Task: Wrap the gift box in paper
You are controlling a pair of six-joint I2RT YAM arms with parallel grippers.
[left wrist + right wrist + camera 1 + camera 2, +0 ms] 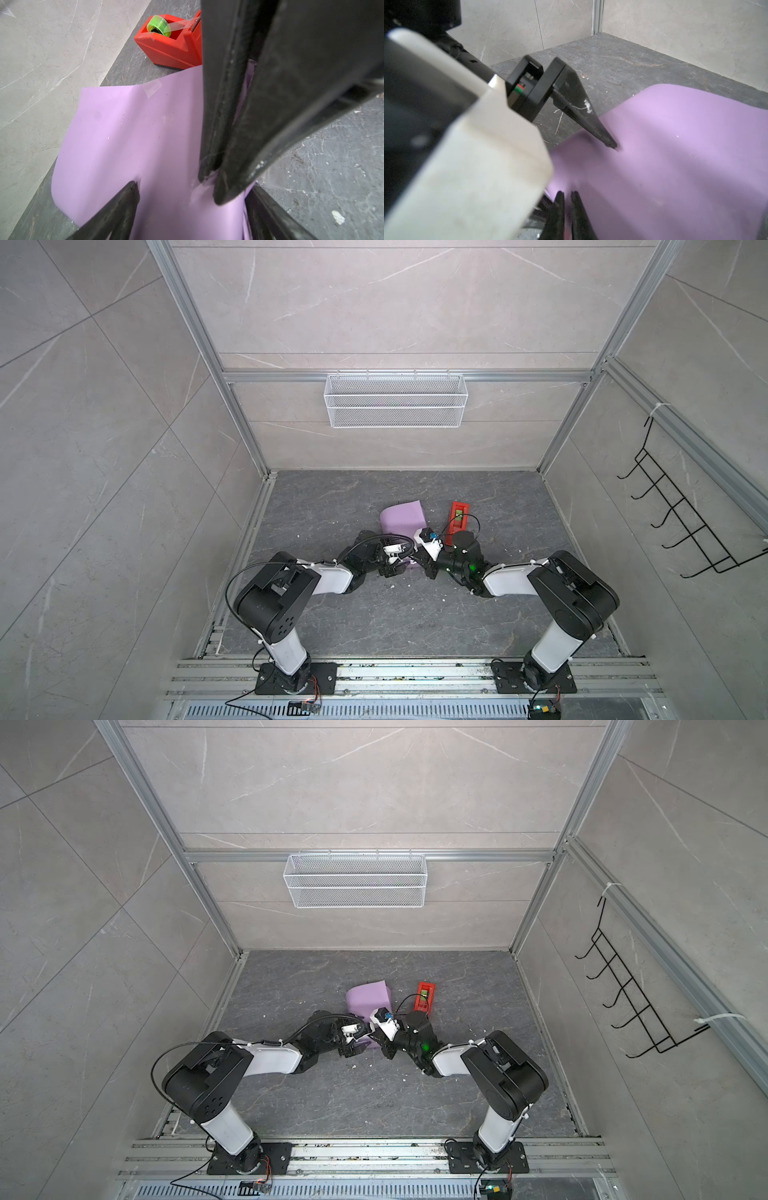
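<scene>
Now, the left gripper (192,186) stands wide open, its two black fingers set astride a large thin sheet of lilac paper (128,135), and in the right wrist view one finger (591,122) touches that paper with its tip. The right gripper (566,195) has its jaws almost together, with only a thin slit between them. Its tips are down on the paper, close by the left gripper, but whether they pinch the paper, a bit of tape or nothing I cannot tell. In a top view the paper (401,519) lies near the middle of the dark grey stone-patterned tabletop (332,506), arched up like a cover with one edge standing free. The gift box does not show in any view; I judge that it sits under this arch. The paper will probably handle as light, limp and springy: it wants to open again, it creases or tears easily, and its smooth face may slip under hard fingers. I would take it by a free edge with a flat pinch, and press only where the stiff box backs it. Just beside the paper stands a red plastic tape dispenser (166,52) with a green roll (159,26), and a short strip of clear tape (152,88) sticks at the paper's edge on that side. No brand, label or writing can be read anywhere.
</scene>
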